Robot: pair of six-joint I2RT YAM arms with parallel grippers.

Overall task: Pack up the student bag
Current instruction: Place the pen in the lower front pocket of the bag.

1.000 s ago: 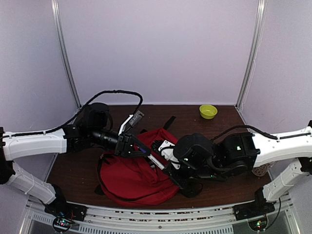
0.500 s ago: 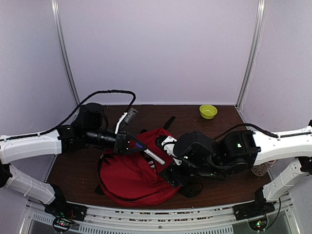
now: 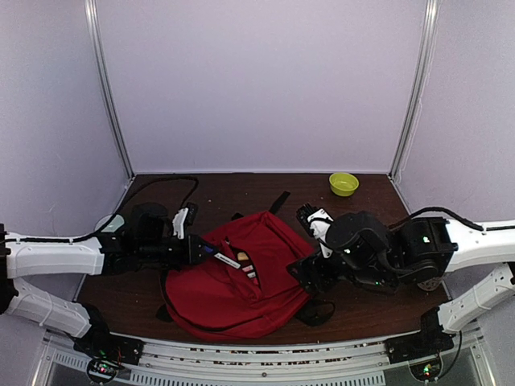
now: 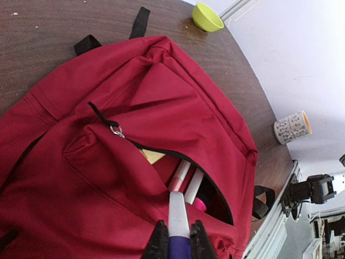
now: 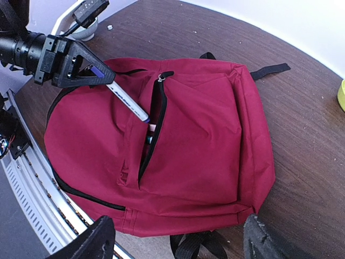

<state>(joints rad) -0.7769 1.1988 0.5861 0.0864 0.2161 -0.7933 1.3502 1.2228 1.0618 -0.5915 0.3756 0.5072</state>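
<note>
The dark-red student bag [image 3: 233, 293] lies flat on the table, its front pocket [image 4: 213, 189] unzipped. Pink and white markers [image 4: 180, 177] and a yellow thing [image 4: 152, 156] show inside it. My left gripper [image 3: 199, 249] is shut on a white pen with a blue end [image 4: 178, 216], whose tip rests at the pocket's mouth. From the right wrist, the same pen [image 5: 126, 100] slants toward the zip opening. My right gripper [image 5: 178, 243] hangs open with nothing between its fingers [image 5: 91, 240]. It sits by the bag's right side [image 3: 306, 273].
A green bowl [image 3: 344, 183] stands at the back right of the table. A patterned cup [image 4: 291, 127] stands to the right, behind my right arm. Black straps [image 5: 202, 248] trail from the bag's bottom and top. A pale round object [image 3: 111, 223] sits at the far left.
My right gripper has opened and pulled off the bag to the right. My left gripper has closed on the pen and drawn back left, lowering the tip to the pocket mouth.
</note>
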